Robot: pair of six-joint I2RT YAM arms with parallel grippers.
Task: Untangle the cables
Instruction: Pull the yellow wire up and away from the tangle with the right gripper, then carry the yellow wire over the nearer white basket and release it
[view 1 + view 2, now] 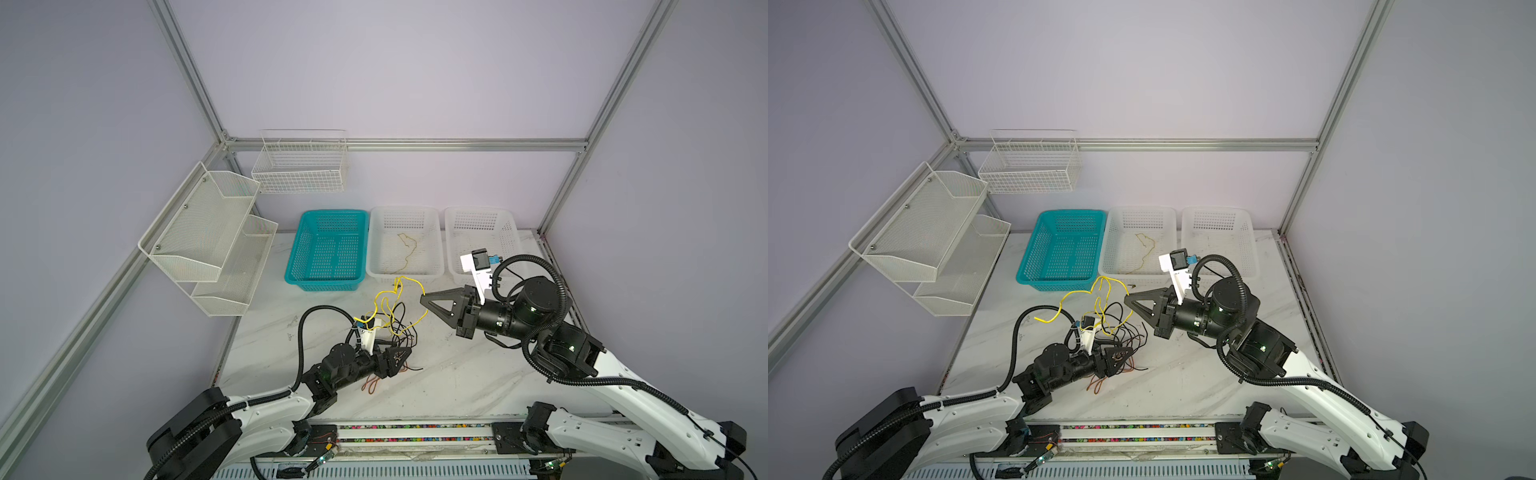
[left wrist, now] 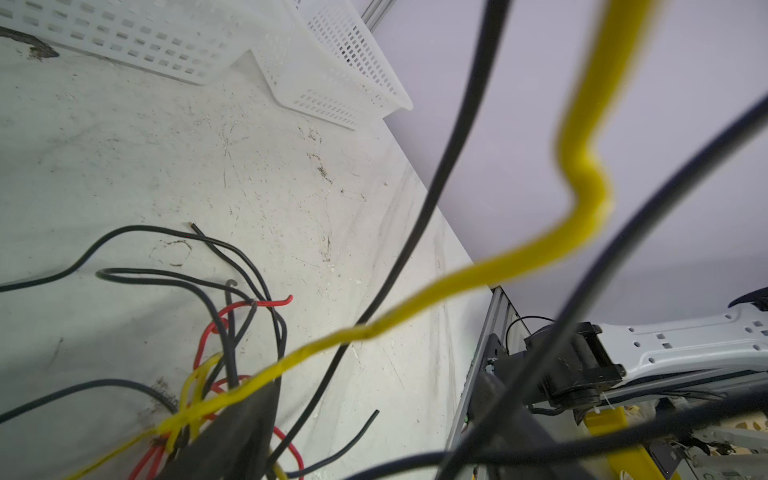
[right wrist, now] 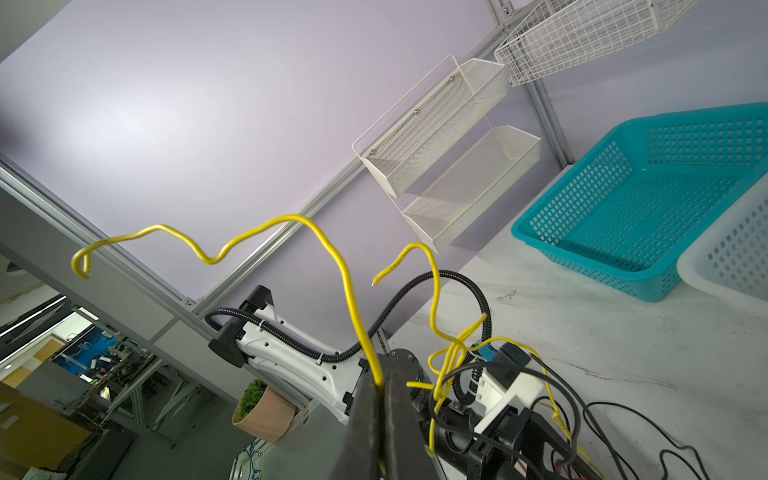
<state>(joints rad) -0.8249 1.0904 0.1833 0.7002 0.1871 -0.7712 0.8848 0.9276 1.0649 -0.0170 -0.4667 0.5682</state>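
The cables (image 1: 395,322) lay in a loose knot near the middle of the pale marbled table (image 1: 457,374), between my two claws. A yellow cable (image 3: 291,216) rose out of the knot in tall, springy loops. My right claw (image 1: 423,298) was closed on it and held it above the table. In the right wrist view, the yellow strand ran straight down between the two pressed-together fingers (image 3: 401,419).

My left claw (image 1: 398,358) sat low at the near edge of the knot, among black cables (image 2: 464,104) and red cables (image 2: 266,303). Wires crossed over it, and it was open, though I could not tell whether it was starting to close.

Beyond the knot, three baskets stood in a row along the back of the table. A teal basket (image 1: 332,214) was on the left. The middle white basket (image 1: 405,210) held one thin yellowish wire (image 1: 409,253). The other white basket (image 1: 482,211) was on the right, partly hidden by my right arm's camera. Two white wire racks (image 1: 208,232) hung on the left wall.
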